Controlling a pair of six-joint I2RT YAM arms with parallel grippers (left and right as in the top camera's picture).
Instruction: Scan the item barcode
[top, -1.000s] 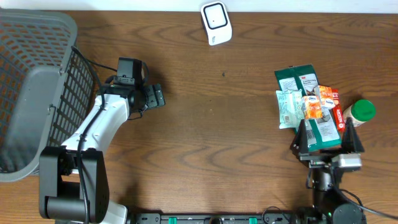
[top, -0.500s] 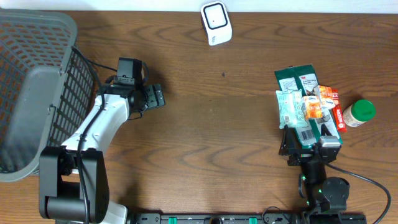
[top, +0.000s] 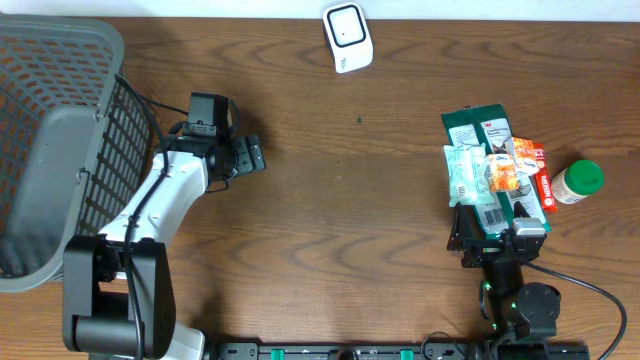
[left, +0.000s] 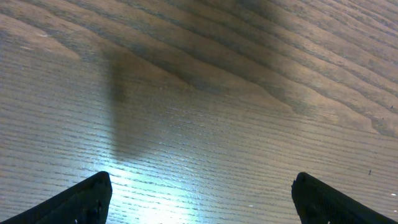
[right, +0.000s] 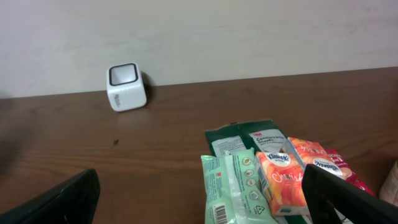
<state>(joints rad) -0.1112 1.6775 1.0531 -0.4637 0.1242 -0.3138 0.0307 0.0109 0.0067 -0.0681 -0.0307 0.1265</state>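
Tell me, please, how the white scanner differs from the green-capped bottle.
The scanner is white and boxy with a dark window; the bottle is round with a green cap. The scanner sits alone near the far edge; the bottle sits beside the packet pile. Both rest on the wooden table.

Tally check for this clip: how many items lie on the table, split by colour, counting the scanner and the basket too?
Dark green packet: 1
Pale green packet: 1
Orange packs: 2
Red packet: 1
Green-lidded bottle: 1
White scanner: 1
Grey basket: 1
Total: 8
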